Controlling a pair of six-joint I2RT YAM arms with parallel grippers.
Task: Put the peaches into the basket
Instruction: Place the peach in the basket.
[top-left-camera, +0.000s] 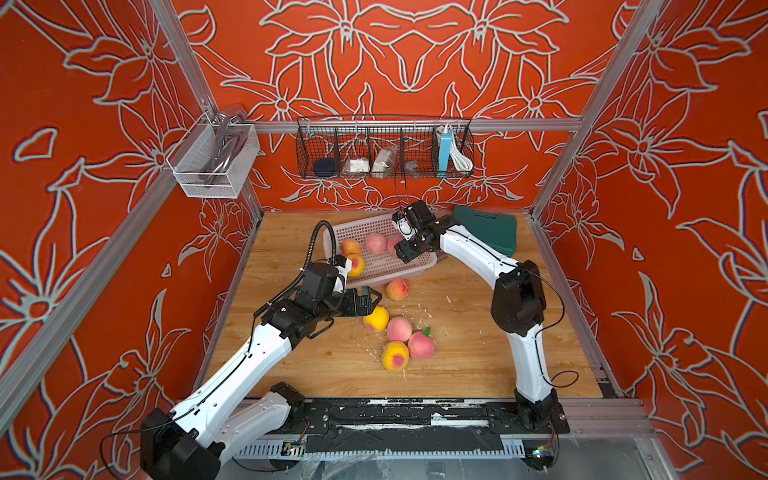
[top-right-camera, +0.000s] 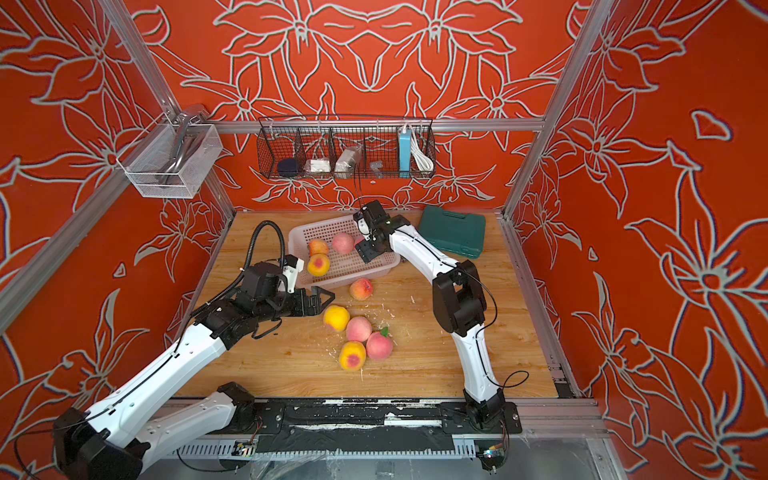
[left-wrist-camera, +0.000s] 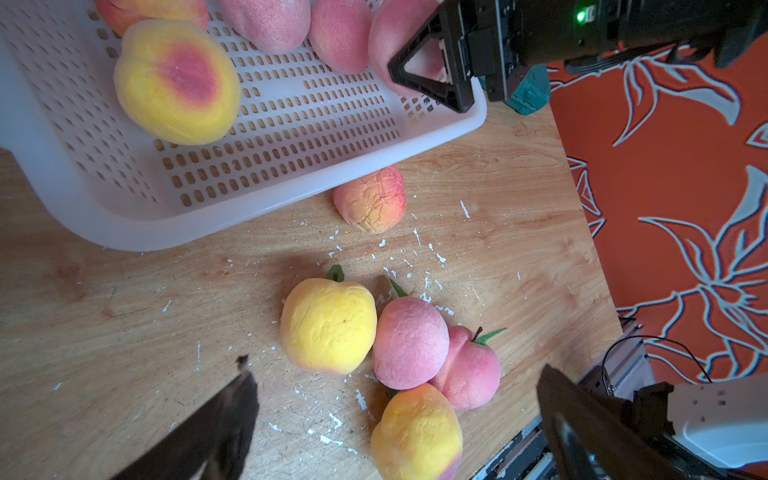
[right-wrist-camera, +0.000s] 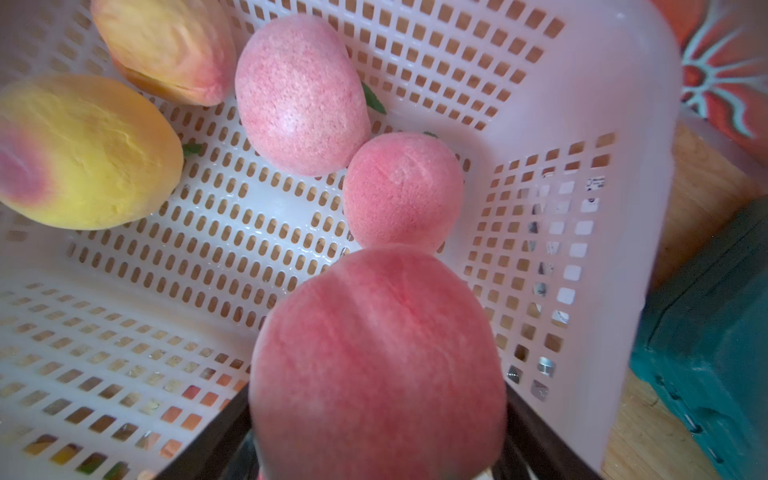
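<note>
Overhead, in both top views, the right pincer (top-left-camera: 406, 250) hangs over the right end of the white basket (top-left-camera: 361, 226), and its wrist covers what it carries. The right wrist view shows that: a pink peach (right-wrist-camera: 374, 357) clamped between two dark fingers above the basket floor. Four more peaches (right-wrist-camera: 301, 95) lie below it, two pink and two yellow-orange. The left wrist view shows the held fruit from the side, by the basket's corner rim.

The left pincer (top-left-camera: 369, 302) stands wide and holds nothing. It is well above the table (top-left-camera: 478, 353), near a yellow peach (top-left-camera: 376, 319) in a cluster of four. A lone peach (top-left-camera: 397, 289) lies near the basket's front wall. The left wrist hides the basket's near corner, and white flecks litter the wood.

A green case (top-left-camera: 486, 230) lies partly behind the right arm. A black wire rack (top-left-camera: 384, 151) and a silver mesh box (top-left-camera: 212, 162) hang on the frame.
</note>
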